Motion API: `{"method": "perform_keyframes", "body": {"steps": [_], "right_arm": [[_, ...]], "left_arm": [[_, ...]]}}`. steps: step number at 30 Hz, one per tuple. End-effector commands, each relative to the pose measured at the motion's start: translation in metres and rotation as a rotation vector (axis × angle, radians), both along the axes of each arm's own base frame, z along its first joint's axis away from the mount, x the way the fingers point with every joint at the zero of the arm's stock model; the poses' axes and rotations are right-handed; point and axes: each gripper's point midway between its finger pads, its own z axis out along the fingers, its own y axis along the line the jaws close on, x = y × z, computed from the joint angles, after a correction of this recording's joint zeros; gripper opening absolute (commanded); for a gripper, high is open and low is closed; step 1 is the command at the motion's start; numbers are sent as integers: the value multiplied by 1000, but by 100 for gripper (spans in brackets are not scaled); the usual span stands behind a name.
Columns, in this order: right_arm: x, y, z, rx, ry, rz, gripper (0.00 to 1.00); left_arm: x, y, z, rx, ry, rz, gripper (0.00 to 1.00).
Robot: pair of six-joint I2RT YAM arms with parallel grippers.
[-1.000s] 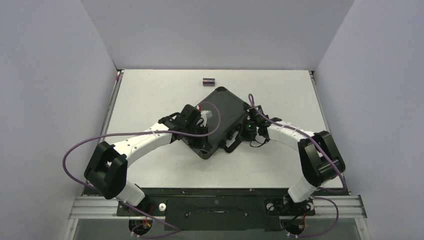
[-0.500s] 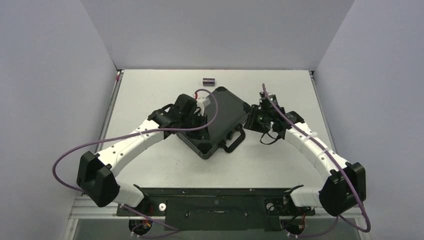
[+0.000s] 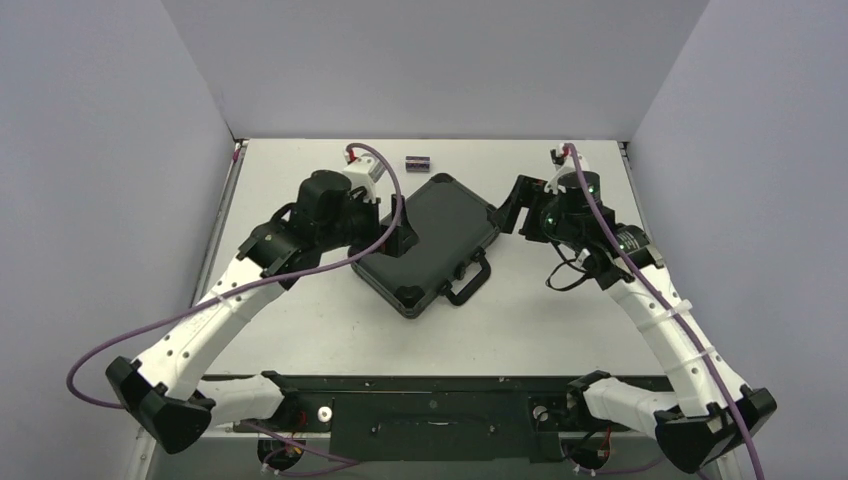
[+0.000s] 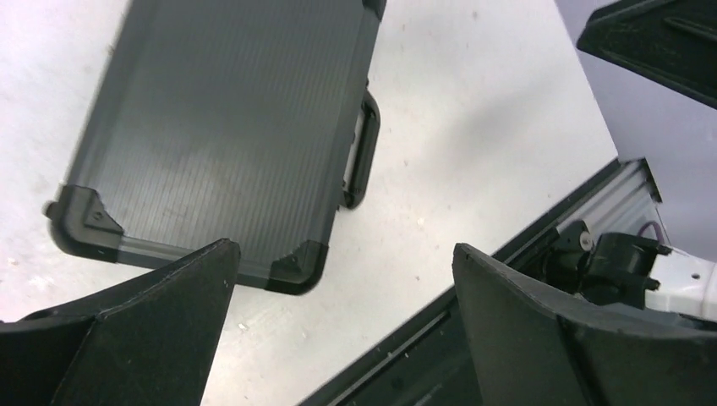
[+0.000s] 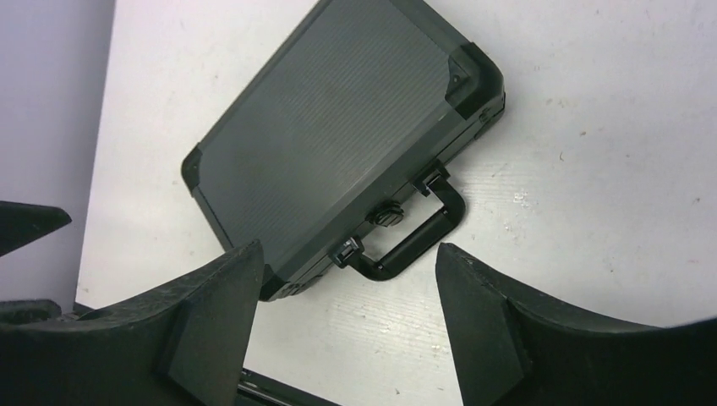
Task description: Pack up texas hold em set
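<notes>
Briefcase lies closed and flat in the middle of the worktop, handle toward the arm bases. Left hand and right hand hover either side, jaws spread, gripping nothing.

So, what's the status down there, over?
Both sets of jaws open, holding nothing. Briefcase closed, lying flat. One chip stack lies outside, behind the case, apart from it.

Soft, even light falls from above; the table is bright, with shadows faint and short under the case. A dull sheen crosses its lid in the wrist views (palest near the middle). Near fingers look dark and soft-edged.
</notes>
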Motion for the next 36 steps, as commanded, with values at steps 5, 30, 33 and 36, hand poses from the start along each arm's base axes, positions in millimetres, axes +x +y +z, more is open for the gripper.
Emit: {"method": "perform_keyframes", "body": {"steps": [5, 30, 33, 36], "right_arm": [[-5, -17, 71, 96, -276, -81, 70], [-18, -85, 42, 211, -381, -494, 70], [-19, -86, 40, 201, -367, -506, 70], [-18, -83, 40, 185, -357, -482, 71]], "left_arm": [[15, 44, 74, -125, -410, 186, 96], [-9, 140, 61, 25, -634, 452, 96], [-7, 141, 61, 29, -642, 461, 96], [-5, 142, 59, 38, -642, 466, 96]]}}
